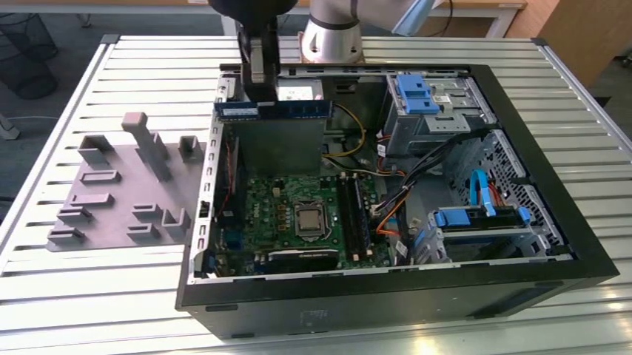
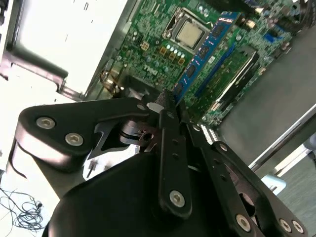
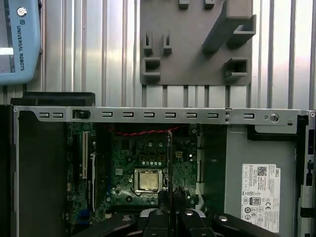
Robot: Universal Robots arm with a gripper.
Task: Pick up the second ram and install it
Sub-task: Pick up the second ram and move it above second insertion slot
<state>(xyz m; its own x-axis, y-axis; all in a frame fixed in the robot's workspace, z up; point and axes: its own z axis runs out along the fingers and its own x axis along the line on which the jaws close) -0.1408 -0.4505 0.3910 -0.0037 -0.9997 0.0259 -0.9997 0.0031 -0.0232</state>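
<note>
The second ram (image 1: 271, 109) hangs over the computer case (image 1: 395, 296), with the fixture plate (image 1: 114, 203) to the exterior view's left.

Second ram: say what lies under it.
In the second wrist view, the second ram, clamped in the gripper, hangs over the green motherboard, beside the CPU socket. The strip of board directly behind the stick is covered.

Grey fixture plate (image 3: 192, 44) on slatted table (image 3: 89, 49) | open case (image 3: 148, 115) — green motherboard (image 3: 128, 158), processor socket (image 3: 148, 180) | gripper (image 3: 169, 213) clamping second ram (image 3: 169, 148) edge-on
</note>
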